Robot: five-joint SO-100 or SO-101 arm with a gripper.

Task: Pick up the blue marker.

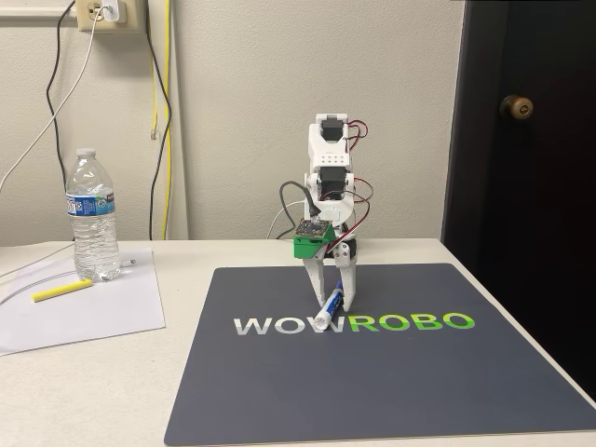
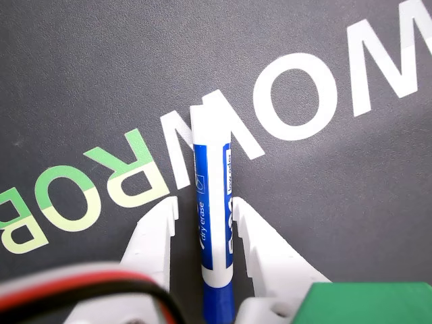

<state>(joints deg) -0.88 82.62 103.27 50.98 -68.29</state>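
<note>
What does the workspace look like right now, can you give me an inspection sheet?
Surface: dark WOWROBO mat on a pale table.
Job's things: blue marker lying between the fingers, flat on the mat.
Clutter: water bottle, yellow highlighter, paper sheet.
Grippers: gripper lowered around the marker; closure unclear.
Cables: wires on the arm; cords hanging from the wall outlet.
Surroundings: dark door at right in the fixed view.
</note>
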